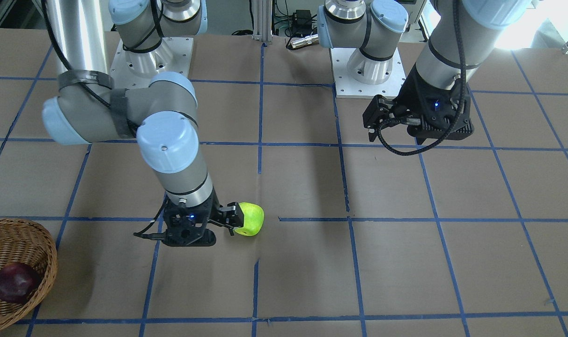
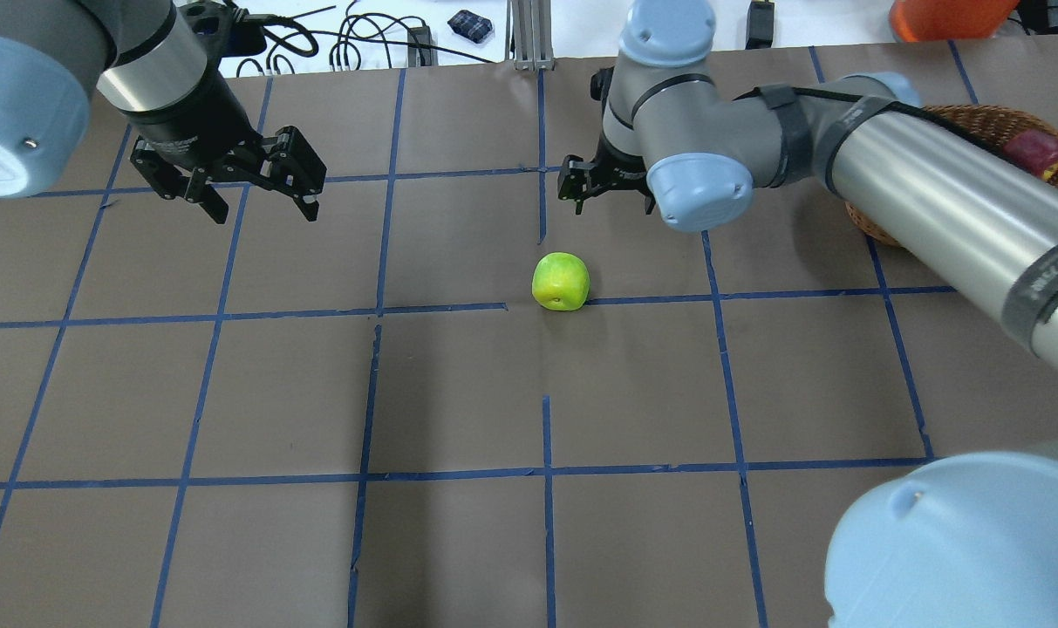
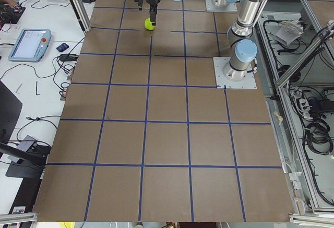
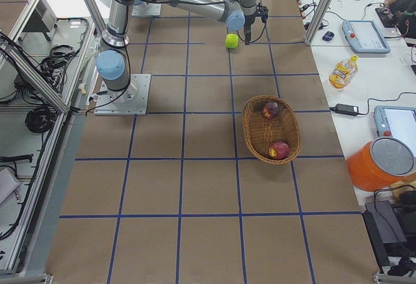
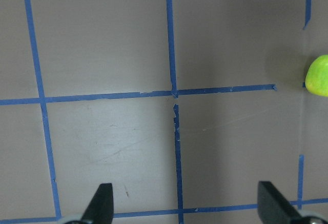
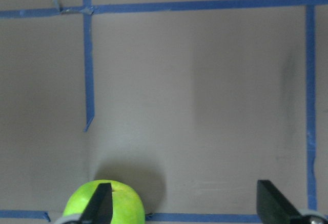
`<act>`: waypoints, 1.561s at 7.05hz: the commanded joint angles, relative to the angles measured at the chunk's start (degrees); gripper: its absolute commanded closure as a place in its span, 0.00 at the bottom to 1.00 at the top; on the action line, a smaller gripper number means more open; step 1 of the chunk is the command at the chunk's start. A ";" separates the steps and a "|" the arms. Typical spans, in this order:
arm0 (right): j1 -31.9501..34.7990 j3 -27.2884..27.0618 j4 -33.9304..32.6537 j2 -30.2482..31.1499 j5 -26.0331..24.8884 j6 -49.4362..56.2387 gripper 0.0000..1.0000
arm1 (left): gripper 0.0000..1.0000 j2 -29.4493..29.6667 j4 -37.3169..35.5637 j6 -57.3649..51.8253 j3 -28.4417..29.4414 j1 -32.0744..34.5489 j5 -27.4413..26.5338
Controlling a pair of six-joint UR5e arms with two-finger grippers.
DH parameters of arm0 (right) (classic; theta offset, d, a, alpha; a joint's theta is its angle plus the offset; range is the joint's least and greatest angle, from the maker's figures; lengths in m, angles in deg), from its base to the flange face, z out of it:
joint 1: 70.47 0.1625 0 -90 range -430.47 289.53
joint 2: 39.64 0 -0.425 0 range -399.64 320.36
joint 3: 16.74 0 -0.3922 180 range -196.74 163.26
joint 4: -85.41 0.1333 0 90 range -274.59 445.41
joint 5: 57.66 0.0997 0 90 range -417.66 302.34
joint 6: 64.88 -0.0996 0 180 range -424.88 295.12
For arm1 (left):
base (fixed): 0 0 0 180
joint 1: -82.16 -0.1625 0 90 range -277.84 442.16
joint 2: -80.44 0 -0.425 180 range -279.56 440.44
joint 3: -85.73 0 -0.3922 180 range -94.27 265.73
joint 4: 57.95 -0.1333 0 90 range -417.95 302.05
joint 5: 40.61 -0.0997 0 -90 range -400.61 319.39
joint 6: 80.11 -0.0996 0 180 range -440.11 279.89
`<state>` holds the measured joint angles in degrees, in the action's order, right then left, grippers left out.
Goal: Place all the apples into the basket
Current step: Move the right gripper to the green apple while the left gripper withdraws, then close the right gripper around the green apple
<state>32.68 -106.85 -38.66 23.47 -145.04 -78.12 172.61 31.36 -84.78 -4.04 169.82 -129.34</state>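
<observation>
2 apples are done, the maroon apple (image 4: 271, 109) and the red apple (image 4: 279, 150) lying in the basket (image 4: 246, 125), while the green apple (image 2: 561, 281) waits on the desk (image 2: 459, 392) at the basket's 8 o'clock, the right pincer (image 6: 185, 207) open and empty just beside it, the left pincer (image 2: 264, 212) open too.

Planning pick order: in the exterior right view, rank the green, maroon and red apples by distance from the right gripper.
1. green apple, loose beside the right gripper.
2. maroon apple, far end of the basket.
3. red apple, its near end.
</observation>
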 commanded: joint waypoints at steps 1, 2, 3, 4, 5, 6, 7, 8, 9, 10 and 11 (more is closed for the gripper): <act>4.43 0.28 -2.05 -2.89 0.02 -2.14 0.00 | 0.00 -1.03 0.52 0.36 -0.23 0.14 -0.30; 4.61 -0.42 -1.88 -3.34 -0.76 -0.32 0.00 | 0.00 -0.15 0.34 0.45 -0.23 0.23 -0.21; 5.22 -1.55 -1.79 -3.17 -3.20 -0.04 0.00 | 0.00 0.03 0.34 0.63 0.20 0.32 -0.21; 5.57 -3.74 -3.27 -3.52 -3.75 -0.91 0.00 | 0.00 0.12 0.25 0.63 -0.49 0.32 -0.21; 5.58 -4.72 -6.42 -3.69 -2.71 -1.00 0.00 | 0.00 0.03 0.34 0.63 -0.49 0.32 -0.21; 5.58 -5.51 -6.62 -4.22 0.87 -1.79 0.00 | 0.00 0.12 0.25 0.63 -0.41 0.32 -0.21; 5.58 -5.95 -7.75 -4.75 2.21 -2.75 0.00 | 0.00 0.29 0.25 0.71 -0.32 0.32 -0.21; 5.58 -5.96 -7.85 -5.01 2.13 -2.67 0.00 | 0.00 0.21 0.34 0.71 -0.41 0.32 -0.21; 5.58 -5.96 -7.85 -5.01 2.13 -2.58 0.00 | 0.00 0.29 0.25 0.71 -0.32 0.32 -0.21; 5.58 -6.13 -7.85 -5.10 2.22 -2.24 0.00 | 0.00 0.30 0.34 0.71 -0.06 0.32 -0.13; 5.58 -7.01 -7.85 -5.02 2.22 -1.97 0.00 | 0.00 0.47 0.34 0.71 -0.06 0.32 -0.13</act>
<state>38.25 -113.10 -46.50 18.47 -142.88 -80.41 172.94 31.67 -84.07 -4.19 170.13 -129.50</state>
